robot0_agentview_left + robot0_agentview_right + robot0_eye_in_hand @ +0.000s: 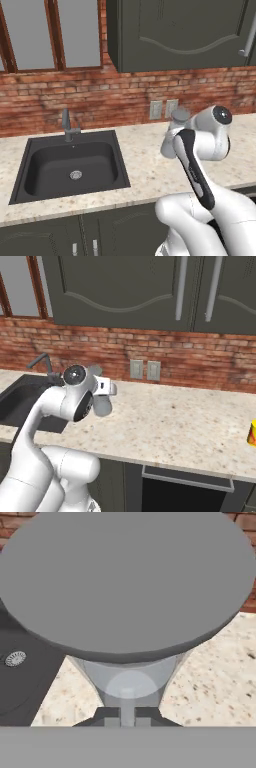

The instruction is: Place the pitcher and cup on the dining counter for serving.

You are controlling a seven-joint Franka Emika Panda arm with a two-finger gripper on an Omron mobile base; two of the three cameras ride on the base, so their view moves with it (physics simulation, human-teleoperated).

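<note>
The pitcher [127, 587] stood right in front of the hand [127, 714], so close that in the hand view its round lid [180, 115] spread across the upper frame as a flat matte grey disc, and the paler body ran down from under it toward the two dark fingertips [107, 716] at the bottom. Its long axis lay up and down in that view and looked tilted in both base views, so the fingers bracketed the cylinder from the side, not from above. The tips sat just beside the narrow middle of the body, one on each side, but whether they were pressed against it or a little short of it I could not tell; nor could I tell whether the base rested on the table [175, 416] or hung just clear. The body was plain, smooth and light grey, probably slippery under narrow pads, and being tall it would likely tip easily if held low. The cup [252, 433], a small yellow tumbler with red-orange marks, stood well apart at the far right of the same table, in the right base view. The table top was beige speckled stone with a dull sheen, and a black sink [75, 170] with a grey faucet [67, 125] was set into it to the left of the pitcher. Rough red brick [100, 95] and two pale outlets [145, 370] were behind
</note>
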